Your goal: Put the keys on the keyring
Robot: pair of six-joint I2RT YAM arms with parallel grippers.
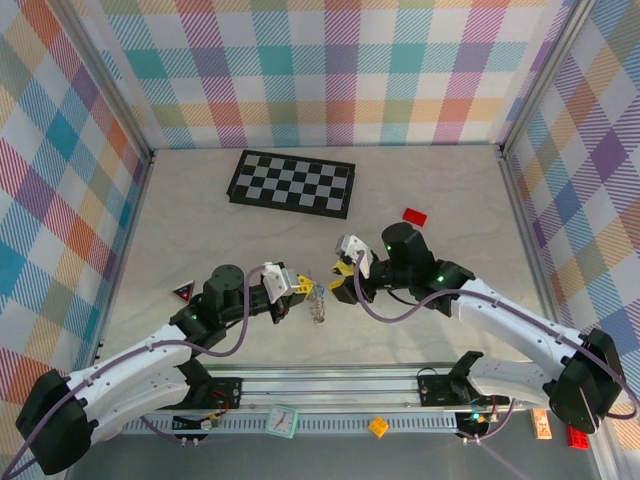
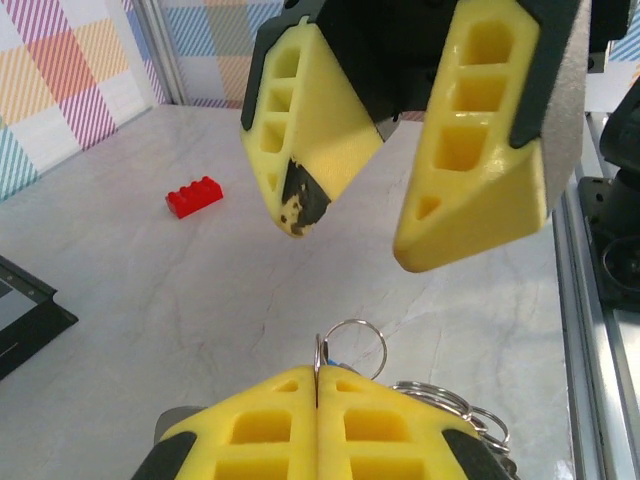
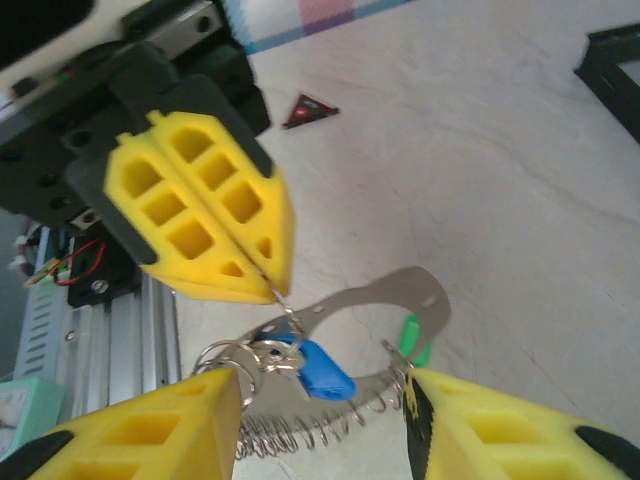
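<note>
The keyring (image 3: 380, 291), a grey metal loop with a coiled wire side, hangs well above the table between both arms. It appears small in the top view as the keyring (image 1: 318, 303). A blue key (image 3: 322, 368) and a green key (image 3: 412, 340) hang at it. My left gripper (image 2: 318, 372) is shut on a small split ring (image 2: 352, 335) of the bunch, next to the blue key. From the right wrist, the left gripper (image 3: 278, 285) pinches that ring from above. My right gripper (image 3: 322, 388) is open, its fingers either side of the keyring, holding nothing.
A red flat brick (image 1: 414, 216) lies behind the right arm and also shows as the red brick (image 2: 194, 196). The chequered board (image 1: 292, 183) sits at the back centre. A red-and-black triangle (image 1: 183, 291) lies left of the left arm. The metal rail (image 1: 330, 415) runs along the near edge.
</note>
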